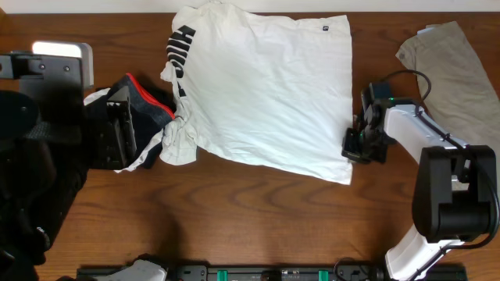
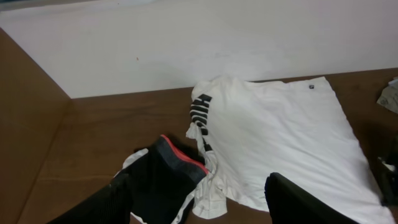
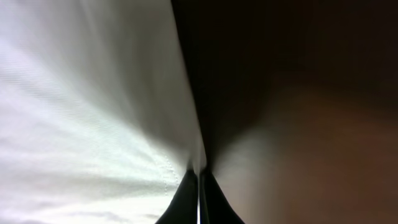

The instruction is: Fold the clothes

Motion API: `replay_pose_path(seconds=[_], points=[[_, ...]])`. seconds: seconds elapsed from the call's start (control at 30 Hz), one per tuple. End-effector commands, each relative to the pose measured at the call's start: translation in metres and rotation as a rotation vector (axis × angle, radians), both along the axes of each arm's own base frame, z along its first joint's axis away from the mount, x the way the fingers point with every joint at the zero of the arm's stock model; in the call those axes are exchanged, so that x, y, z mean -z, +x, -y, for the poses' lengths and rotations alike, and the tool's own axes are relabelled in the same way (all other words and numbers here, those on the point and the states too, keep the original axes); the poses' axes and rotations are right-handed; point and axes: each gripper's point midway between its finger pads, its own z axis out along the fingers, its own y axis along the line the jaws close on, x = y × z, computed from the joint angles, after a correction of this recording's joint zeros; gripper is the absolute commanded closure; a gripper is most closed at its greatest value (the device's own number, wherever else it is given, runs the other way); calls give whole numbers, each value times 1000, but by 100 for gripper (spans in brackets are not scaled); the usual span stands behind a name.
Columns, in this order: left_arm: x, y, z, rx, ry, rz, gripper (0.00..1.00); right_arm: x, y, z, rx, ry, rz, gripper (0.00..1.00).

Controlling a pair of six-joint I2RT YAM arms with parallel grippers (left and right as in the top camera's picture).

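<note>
We've got the R gripper [image 1: 353, 147] clamped on the T-shirt's [image 1: 266, 86] right edge, L gripper [image 1: 125, 129] spread open over the black garment [image 2: 158, 180] just left of it.

Our black 2-finger left gripper [image 1: 121, 129] hangs high, its fingers [image 2: 298, 199] spread wide apart. Our white right arm [image 1: 414, 125] bends at the elbow and reaches inward. Its black right gripper [image 3: 199, 186] is pinched tight on the hem of the white cotton T-shirt [image 1: 266, 86].

Probably a lab: bare wooden table [image 1: 234, 226], plain white wall [image 2: 186, 43].
</note>
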Motion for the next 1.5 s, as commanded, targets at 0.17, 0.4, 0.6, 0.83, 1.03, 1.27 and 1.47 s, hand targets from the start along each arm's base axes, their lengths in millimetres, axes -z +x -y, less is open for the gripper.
replay_pose_path(seconds=[0.17, 0.4, 0.6, 0.83, 1.03, 1.27, 1.47], points=[[12, -7, -6, -22, 17, -55, 30, -11, -25, 131, 246, -395, -138, 99], [16, -5, -5, -32, 3, -72, 30, -23, -28, 167, 387, -355, -135, 93], [22, -4, 10, 26, -46, -111, 2, -46, -1, 158, 367, -182, -15, 75], [49, 6, 17, 29, -29, -217, 4, -131, 40, 133, 278, 55, 327, 44], [140, 31, 24, -120, -21, -544, 4, -188, 41, 117, 194, 80, 522, 31], [251, 48, 40, -213, 19, -868, 4, -214, 34, 96, 117, 156, 596, 29], [339, 54, 44, -230, -56, -1014, 4, -211, 28, 93, 123, 166, 568, 30]])
